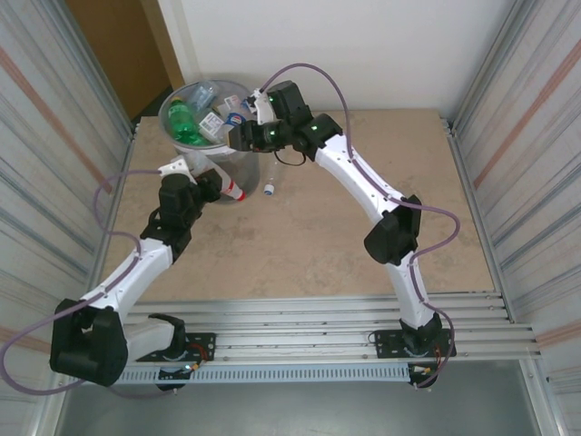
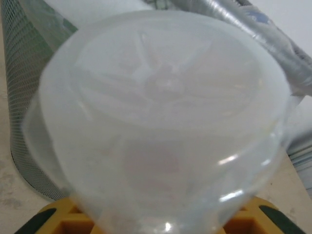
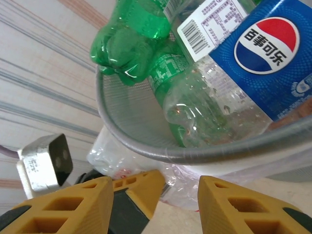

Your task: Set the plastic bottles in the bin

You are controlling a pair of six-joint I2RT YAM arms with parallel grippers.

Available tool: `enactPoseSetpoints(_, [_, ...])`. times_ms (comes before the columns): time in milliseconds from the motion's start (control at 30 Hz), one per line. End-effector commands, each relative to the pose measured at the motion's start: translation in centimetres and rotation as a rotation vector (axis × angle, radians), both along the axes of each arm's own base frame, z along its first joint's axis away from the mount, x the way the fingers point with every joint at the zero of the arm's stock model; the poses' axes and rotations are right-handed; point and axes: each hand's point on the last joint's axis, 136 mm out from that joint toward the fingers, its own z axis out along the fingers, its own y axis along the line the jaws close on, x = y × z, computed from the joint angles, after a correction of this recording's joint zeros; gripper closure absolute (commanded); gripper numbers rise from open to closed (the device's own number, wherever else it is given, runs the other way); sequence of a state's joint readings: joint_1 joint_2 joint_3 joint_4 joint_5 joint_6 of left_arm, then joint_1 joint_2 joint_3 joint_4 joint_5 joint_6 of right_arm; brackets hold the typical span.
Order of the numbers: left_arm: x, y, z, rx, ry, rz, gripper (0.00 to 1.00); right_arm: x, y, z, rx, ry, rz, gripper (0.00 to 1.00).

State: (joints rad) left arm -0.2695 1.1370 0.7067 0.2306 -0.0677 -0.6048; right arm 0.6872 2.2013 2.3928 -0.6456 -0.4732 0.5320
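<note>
Grey wire mesh made up the bin (image 1: 163, 116), which in the top view stood just ahead of the left pincer (image 1: 216, 187) and right under the right pincer (image 1: 239, 136). It was heaped with plastic bottles, a green bottle (image 1: 186, 123) among the uppermost. A clear bottle (image 1: 233, 190) with a red label jutted from the left pincer's tips, beside the foot of the bin. A small pale object (image 1: 270, 189) lay on the table (image 1: 363, 227) a little past that bottle, too small to name.

From the left wrist, the clear bottle's moulded base (image 2: 161, 122) loomed close above the yellow fingers (image 2: 68, 222), with the bin's wall off to the pincer's left. The bottle sat between the jaws, but I could not tell whether the pads had bitten on it.

From the right wrist, the right pincer's jaws stood apart with nothing held. The crumpled bag liner (image 3: 146, 170) and the grey rim lay just past its tips, and a Pepsi bottle (image 3: 263, 53) rested above them.

Such a bottle probably weighed almost nothing. Its thin, slick walls would likely buckle under a hard squeeze. A hold across the body near the stiffer base or shoulder seemed safest.
</note>
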Motion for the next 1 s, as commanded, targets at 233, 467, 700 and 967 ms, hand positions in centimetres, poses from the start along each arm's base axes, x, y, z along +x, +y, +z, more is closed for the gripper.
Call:
enactPoseSetpoints(233, [-4.9,-2.8,7.5,-0.017,-0.056,-0.164,0.79,-1.7,-5.0,4.9,-0.065,-0.159,-0.102,0.47])
enactPoseSetpoints(467, [-5.3,-3.2,15.0,0.001,-0.097,-0.217,0.79,-1.6,-10.5,4.8,-0.152,-0.210,-0.269,0.41])
enactPoseSetpoints(700, [-0.9,-3.0,21.1,0.040,-0.134,-0.250,0.79,-2.2,-15.6,3.5,-0.195,-0.212,-0.397,0.27])
enactPoseSetpoints(967, [2.9,0.2,23.8,0.238,-0.027,-0.208,0.79,-3.1,-18.3,2.0,-0.213,-0.178,-0.434,0.18])
